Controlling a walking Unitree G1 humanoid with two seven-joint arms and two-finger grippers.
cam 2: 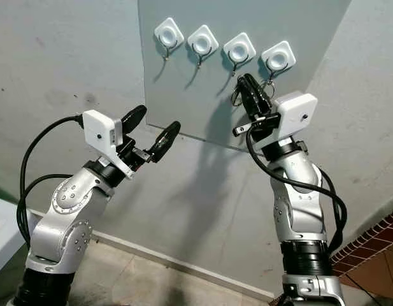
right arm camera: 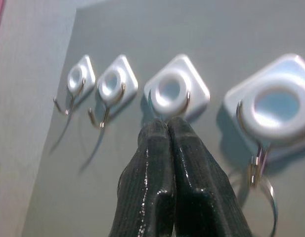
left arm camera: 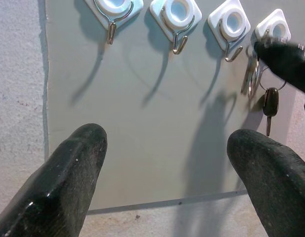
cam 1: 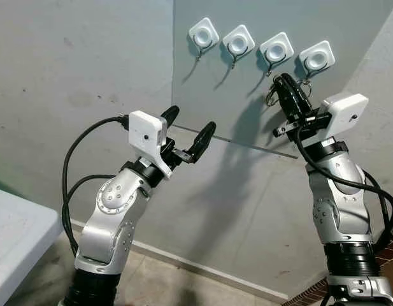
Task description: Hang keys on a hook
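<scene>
Four white hooks sit in a row on a grey panel (cam 1: 247, 95) fixed to the wall. The keys (left arm camera: 263, 91) hang from the hook at the 3 o'clock end of the row (cam 1: 316, 60), a ring with a dark-headed key dangling below it. The right claw (cam 1: 282, 86) is raised just beside that ring, at its 8 o'clock, fingers closed on another ring of keys. The left claw (cam 1: 190, 131) is held up at the panel's 7 o'clock corner, fingers spread wide and empty.
</scene>
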